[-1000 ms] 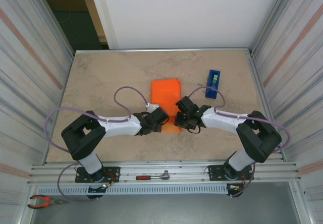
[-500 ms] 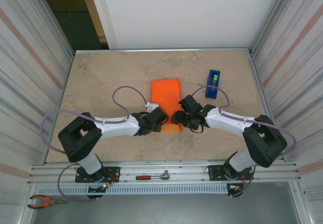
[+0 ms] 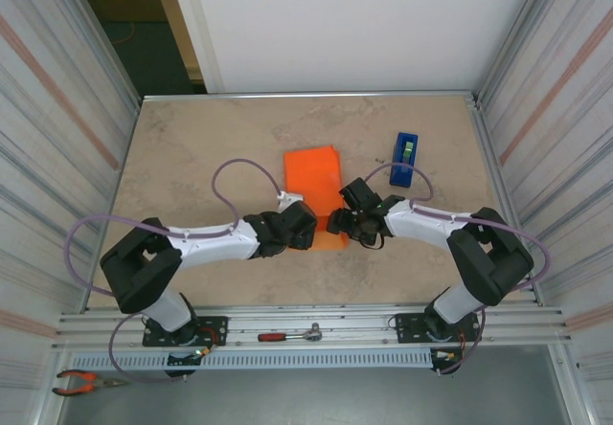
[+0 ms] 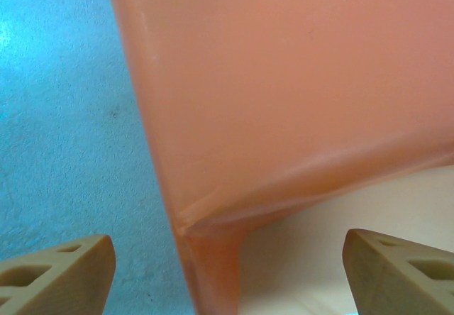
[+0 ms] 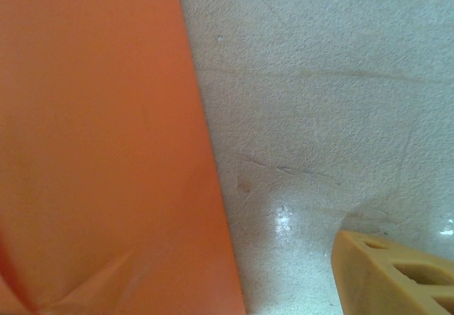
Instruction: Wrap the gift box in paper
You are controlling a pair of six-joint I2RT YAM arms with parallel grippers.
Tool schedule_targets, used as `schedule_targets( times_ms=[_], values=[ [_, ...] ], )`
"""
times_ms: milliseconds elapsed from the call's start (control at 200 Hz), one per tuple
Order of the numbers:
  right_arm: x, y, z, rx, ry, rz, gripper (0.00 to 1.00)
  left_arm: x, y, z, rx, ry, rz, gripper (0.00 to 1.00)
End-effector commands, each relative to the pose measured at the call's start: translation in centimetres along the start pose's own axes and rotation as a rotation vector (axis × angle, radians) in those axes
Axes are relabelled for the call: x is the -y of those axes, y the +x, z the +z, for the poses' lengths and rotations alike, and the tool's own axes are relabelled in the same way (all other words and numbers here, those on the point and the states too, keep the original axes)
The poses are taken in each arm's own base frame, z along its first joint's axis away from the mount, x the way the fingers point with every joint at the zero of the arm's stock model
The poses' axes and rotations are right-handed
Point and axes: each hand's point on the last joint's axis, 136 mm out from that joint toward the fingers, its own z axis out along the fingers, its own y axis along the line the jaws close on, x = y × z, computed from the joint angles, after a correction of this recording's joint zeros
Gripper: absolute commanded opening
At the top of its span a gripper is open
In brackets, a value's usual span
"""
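At the near end of the gift box (image 3: 314,178), your grippers hold nothing.
Left gripper (image 4: 227,272) and right gripper (image 3: 343,222) both stand spread. The paper (image 4: 284,81) skins the box at mid-table, but its near flap gapes over a pale side; end folds and taping look undone. The tape dispenser (image 3: 405,159) sits far right.

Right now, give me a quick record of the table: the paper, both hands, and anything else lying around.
paper: bright orange, wrapped around the gift box mid-table, creased at its near end
left hand: open, fingers wide either side of the paper's near left edge
right hand: at the paper's near right edge, opening unclear
tape dispenser: blue, right of the paper, apart from it
tools at near edge: red-handled ratchet, orange-handled pliers
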Motion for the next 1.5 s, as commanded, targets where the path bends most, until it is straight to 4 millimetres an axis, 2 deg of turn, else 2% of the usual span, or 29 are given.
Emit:
schedule_targets(
  times_ms=[0, 50, 110, 180, 386, 576, 737, 962, 1293, 1498],
  values=[
    [-0.8, -0.5, -0.2, 0.025, -0.003, -0.002, 0.77, -0.3, -1.2, 0.5, 0.039, -0.046, 0.029, 0.86],
    [-0.7, -0.4, -0.4, 0.034, 0.007, -0.002, 0.79, -0.5, -1.1, 0.8, 0.042, -0.065, 0.031, 0.87],
    [-0.6, -0.2, -0.7, 0.040, 0.025, -0.003, 0.86, -0.7, -1.0, 1.1, 0.046, -0.084, 0.027, 0.90],
    [-0.4, 0.0, -1.2, 0.055, 0.054, -0.010, 1.00, -1.1, -0.7, 1.3, 0.047, -0.103, 0.025, 0.97],
    [0.2, -0.4, -3.0, 0.139, 0.098, -0.019, 0.99, -0.9, 0.1, 1.7, 0.042, -0.080, 0.026, 0.99],
    [-0.1, -0.8, -4.0, 0.190, 0.039, 0.009, 0.99, -1.2, 0.6, 1.8, 0.034, -0.083, -0.002, 0.99],
    [-0.6, -0.3, -4.0, 0.184, -0.011, -0.018, 0.99, -1.2, 0.7, 1.8, 0.035, -0.075, -0.010, 0.99],
    [-0.5, 0.5, -2.7, 0.123, 0.000, -0.032, 1.00, -1.2, 1.0, 2.0, 0.033, -0.074, -0.031, 0.99],
    [-1.0, -0.1, 0.0, 0.074, 0.002, -0.012, 0.88, -1.8, 1.8, 2.6, 0.022, -0.098, -0.066, 0.96],
    [-1.8, -0.3, 1.5, 0.027, -0.029, -0.020, 0.69, -1.7, 1.9, 2.7, 0.021, -0.101, -0.078, 0.93]
  ],
)
